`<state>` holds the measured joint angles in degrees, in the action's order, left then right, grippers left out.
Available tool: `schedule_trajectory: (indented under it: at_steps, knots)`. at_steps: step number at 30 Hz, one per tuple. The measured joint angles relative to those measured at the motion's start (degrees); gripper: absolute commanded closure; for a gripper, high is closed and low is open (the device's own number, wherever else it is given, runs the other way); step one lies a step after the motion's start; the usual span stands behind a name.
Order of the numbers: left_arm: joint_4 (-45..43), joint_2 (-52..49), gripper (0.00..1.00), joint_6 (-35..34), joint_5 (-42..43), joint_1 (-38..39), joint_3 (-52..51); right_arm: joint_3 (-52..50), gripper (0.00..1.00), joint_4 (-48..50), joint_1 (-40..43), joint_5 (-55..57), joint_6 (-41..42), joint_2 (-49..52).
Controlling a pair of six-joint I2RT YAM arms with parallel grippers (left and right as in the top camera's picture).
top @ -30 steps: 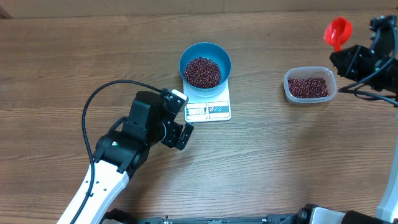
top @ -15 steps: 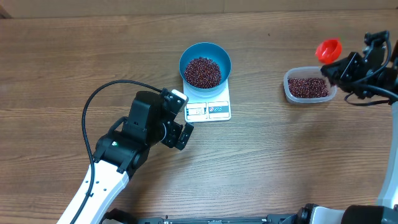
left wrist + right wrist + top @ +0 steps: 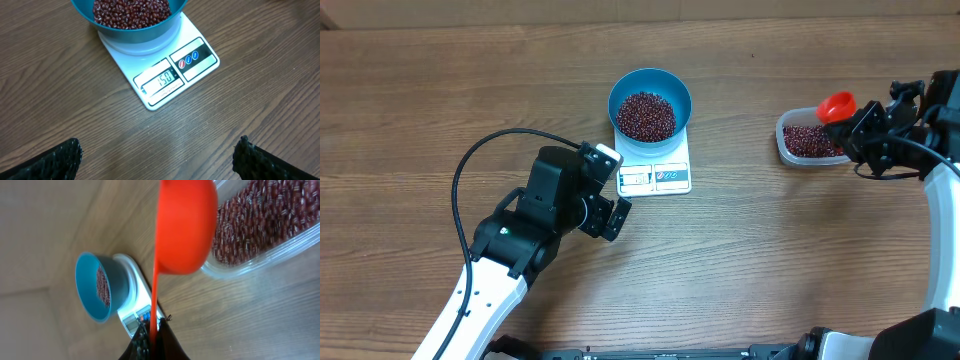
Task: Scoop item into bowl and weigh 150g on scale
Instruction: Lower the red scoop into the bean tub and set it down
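Overhead, the blue bowl [image 3: 650, 88] sits on the far part of the white scale [image 3: 655, 176], a little left of the table's [image 3: 420, 90] middle. The beans [image 3: 646, 114] lie heaped inside the bowl, filling its bottom. The scale's display [image 3: 162, 80] runs along its near edge, and in the left wrist view it reads 150.

The left gripper [image 3: 159, 150] hangs just near and left of the scale, pointing at it and touching nothing. Its jaws are spread wide, one finger in each lower corner of the left wrist view, with bare table between them. A black cable [image 3: 480, 165] loops out from the left arm over the table.

Well apart to the right stands a clear plastic tub [image 3: 782, 140] holding more of the same dark red beans. The right gripper [image 3: 152, 340] is pressed together on the thin handle of a red scoop [image 3: 836, 105], pinching it at the end. The scoop's cup is over the far right corner of the tub. Whether it touches the tub's rim cannot be told. In the right wrist view the cup's rounded underside faces the camera, with the bowl and scale small beyond it.
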<state>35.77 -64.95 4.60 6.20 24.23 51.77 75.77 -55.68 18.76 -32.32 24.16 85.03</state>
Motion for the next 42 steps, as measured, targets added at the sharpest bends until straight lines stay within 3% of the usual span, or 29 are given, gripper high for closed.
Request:
schedule_trajectory:
  at_steps: [6,20,32,40,42]
  knots:
    - [0.0,0.0,0.00,0.0,0.0,0.0,0.0,-6.7,0.91,8.5,0.0,0.6,5.2,0.1]
    - [0.0,0.0,0.01,0.0,0.0,0.0,0.0,-8.7,0.81,12.1,0.0,3.9,8.9,5.6]
    - [0.0,0.0,0.01,0.0,0.0,0.0,0.0,-8.7,0.43,12.1,0.0,4.1,9.3,7.3]
    - [0.0,0.0,0.00,0.0,0.0,0.0,0.0,-8.7,0.07,11.0,0.0,4.1,8.0,7.3]
    - [0.0,0.0,0.01,0.0,0.0,0.0,0.0,-8.7,0.03,10.4,0.0,4.3,7.0,7.3]
